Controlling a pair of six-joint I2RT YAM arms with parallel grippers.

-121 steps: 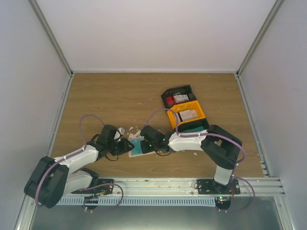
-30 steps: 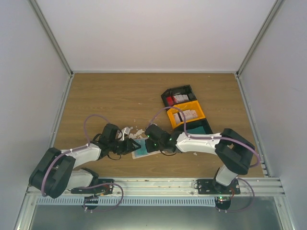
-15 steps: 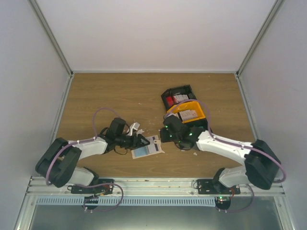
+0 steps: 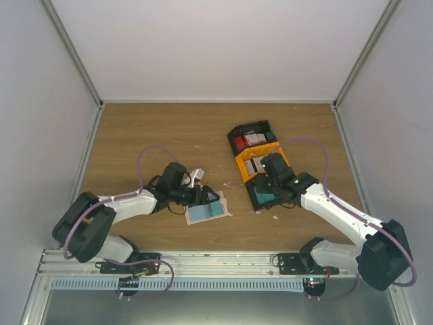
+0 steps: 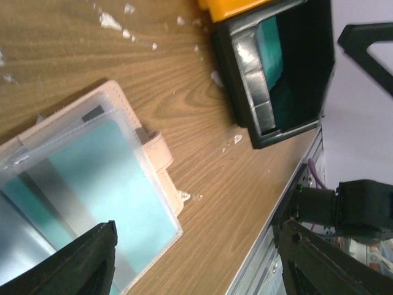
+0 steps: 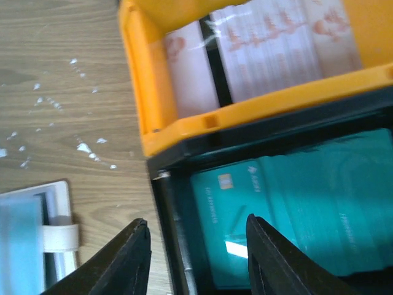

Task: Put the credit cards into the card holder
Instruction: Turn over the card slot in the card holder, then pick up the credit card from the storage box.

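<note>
- Swinging off the card holder (image 4: 207,212), your right gripper (image 6: 196,252) now hangs over the teal credit cards (image 6: 295,209) in the black bin (image 6: 169,258), jaws apart and empty.
- Your left gripper (image 5: 196,264) has spread wide, holding nothing, above the card holder.
- The card holder lies open at the bin's nine o'clock with teal showing in its sleeve, so you are likely fetching the next card.

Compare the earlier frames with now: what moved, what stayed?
The right gripper left the card holder, swung right and now hovers open over the black bin of teal cards. The left gripper stayed at the card holder, jaws now open, holding nothing. The card holder lies open about where it was, a teal card in its sleeve; the bins have not moved.
</note>
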